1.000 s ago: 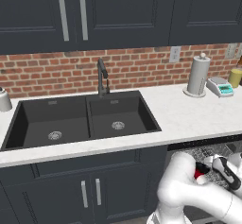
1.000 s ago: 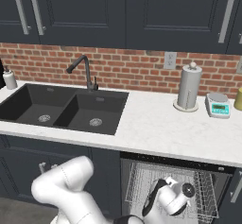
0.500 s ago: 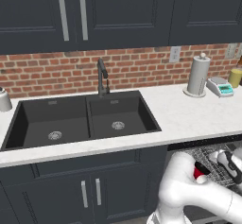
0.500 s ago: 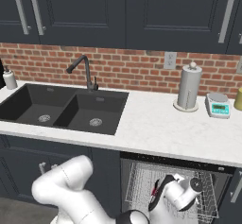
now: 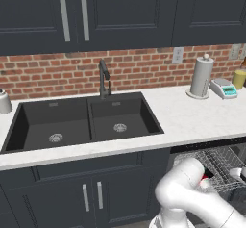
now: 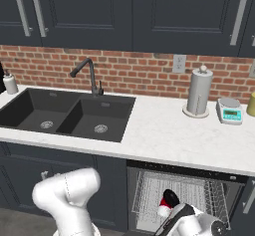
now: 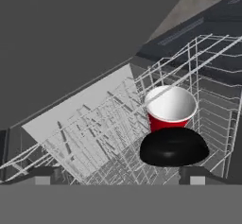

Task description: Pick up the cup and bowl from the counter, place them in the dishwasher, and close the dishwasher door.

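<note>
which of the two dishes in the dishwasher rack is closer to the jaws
The bowl: glossy black, it lies lowest in the hand view, right in front of the finger tips. The cup, red with a whitish inside, stands just behind it in the rack.

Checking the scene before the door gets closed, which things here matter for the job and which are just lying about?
Job: cup, bowl, dishwasher rack, counter.
Lying about: paper towel roll, scale, sink, tap.

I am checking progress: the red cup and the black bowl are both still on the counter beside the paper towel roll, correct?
Not on the counter. The hand view shows the red cup and the black bowl in the dishwasher's wire rack. The paper towel roll does stand on the counter.
</note>
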Controlling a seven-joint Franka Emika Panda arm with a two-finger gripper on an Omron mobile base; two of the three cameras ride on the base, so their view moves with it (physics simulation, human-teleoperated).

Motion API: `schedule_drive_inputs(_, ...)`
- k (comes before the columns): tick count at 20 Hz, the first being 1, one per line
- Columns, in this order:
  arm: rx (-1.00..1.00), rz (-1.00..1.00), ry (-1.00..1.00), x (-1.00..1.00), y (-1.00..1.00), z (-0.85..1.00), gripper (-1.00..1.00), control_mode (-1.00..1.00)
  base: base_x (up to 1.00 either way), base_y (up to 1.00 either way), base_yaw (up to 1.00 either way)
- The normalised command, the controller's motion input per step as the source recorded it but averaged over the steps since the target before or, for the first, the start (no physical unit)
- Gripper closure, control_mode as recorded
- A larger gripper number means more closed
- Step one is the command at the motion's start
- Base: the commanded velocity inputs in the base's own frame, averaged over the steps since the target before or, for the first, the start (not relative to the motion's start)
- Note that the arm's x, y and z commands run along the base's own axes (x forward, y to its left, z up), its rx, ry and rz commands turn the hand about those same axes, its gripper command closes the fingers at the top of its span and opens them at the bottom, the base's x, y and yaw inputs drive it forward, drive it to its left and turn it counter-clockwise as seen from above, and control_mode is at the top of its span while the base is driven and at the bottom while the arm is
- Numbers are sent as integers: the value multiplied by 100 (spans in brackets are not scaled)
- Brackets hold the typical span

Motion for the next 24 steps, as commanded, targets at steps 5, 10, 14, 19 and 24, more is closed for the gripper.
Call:
schedule_drive_inputs(5,-15,12,0,-100,0,74,-100,-100,0,0,0)
schedule_drive_inputs(10,-22,18,5,-100,0,77,-100,-100,0,0,0)
schedule_drive_inputs(14,-18,24,-9,-100,0,1,-100,-100,0,0,0)
schedule_drive_inputs(19,-15,23,-15,-100,0,-6,-100,-100,0,0,0)
schedule_drive_inputs(24,-1,17,-9,-100,-5,-2,-100,-100,0,0,0)
